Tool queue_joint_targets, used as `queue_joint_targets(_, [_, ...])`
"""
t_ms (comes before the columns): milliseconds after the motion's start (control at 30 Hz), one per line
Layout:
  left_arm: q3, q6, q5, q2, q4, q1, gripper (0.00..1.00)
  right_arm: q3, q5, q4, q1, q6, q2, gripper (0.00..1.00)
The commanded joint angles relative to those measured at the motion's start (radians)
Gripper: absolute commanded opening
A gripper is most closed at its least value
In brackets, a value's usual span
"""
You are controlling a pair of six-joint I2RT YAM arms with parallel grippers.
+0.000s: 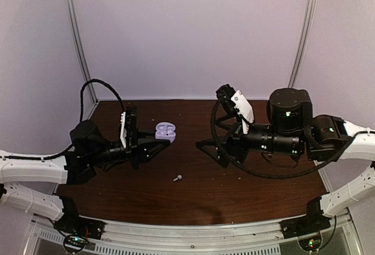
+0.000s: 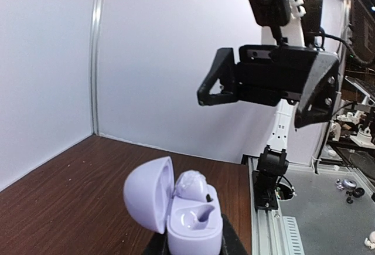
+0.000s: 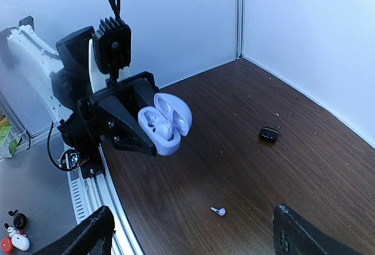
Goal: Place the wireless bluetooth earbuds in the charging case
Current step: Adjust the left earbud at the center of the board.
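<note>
A lavender charging case [image 1: 164, 130] sits clamped in the left arm's jaws, which grip its base and hold it off the counter [image 1: 234, 199]. Its rounded clamshell lid [image 2: 147, 193] is hinged fully open. Inside are two moulded wells. The far one carries a seated earbud [image 2: 190, 184] of the same pale lavender, while the near well [image 2: 202, 214] stands empty. The case is smooth, glossy plastic shaped like a pebble, and its open face is turned toward the right arm [image 1: 275, 138].

Opposite, the right arm's jaws are spread wide and grip nothing. Their dark, angular fingers [image 3: 88, 237] frame the right wrist view at either lower corner and are apart from the case.

A tiny white earbud [image 1: 177, 178] with a short stem lies on its side on the counter. It rests between the two arms, toward the near edge and well apart from the case. Farther back, near the wall, the right wrist view shows a small black piece [image 3: 269, 133], squat and oval, also lying on the counter. Whether it is an earbud cannot be told.

The counter is dark brown with a fine wood grain and a few pale specks. Smooth, pale walls [image 1: 187, 32] enclose it, and a ribbed metal rail [image 1: 193, 234] runs along its near edge.
</note>
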Motion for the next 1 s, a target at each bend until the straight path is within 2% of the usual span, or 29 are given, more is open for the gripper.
queue_joint_targets(0, [-0.025, -0.113, -0.073, -0.052, -0.054, 0.076, 0.00, -0.033, -0.109, -0.053, -0.097, 0.031, 0.022, 0.92])
queue_joint_targets(133, [-0.065, -0.175, -0.082, -0.096, -0.058, 0.130, 0.00, -0.074, -0.188, -0.042, -0.172, 0.024, 0.070, 0.89])
queue_joint_targets(333, [-0.127, -0.184, -0.157, -0.172, -0.051, 0.135, 0.00, -0.244, -0.327, 0.245, -0.283, 0.208, 0.134, 0.78])
queue_joint_targets(500, [-0.143, -0.170, -0.187, -0.206, -0.074, 0.135, 0.00, -0.206, -0.382, 0.256, -0.285, 0.290, 0.335, 0.67])
queue_joint_targets(800, [-0.144, -0.155, -0.196, -0.217, -0.081, 0.135, 0.00, -0.109, -0.494, 0.275, -0.286, 0.315, 0.600, 0.61])
queue_joint_targets(967, [-0.141, -0.139, -0.194, -0.216, -0.091, 0.134, 0.00, -0.094, -0.547, 0.296, -0.285, 0.327, 0.695, 0.57])
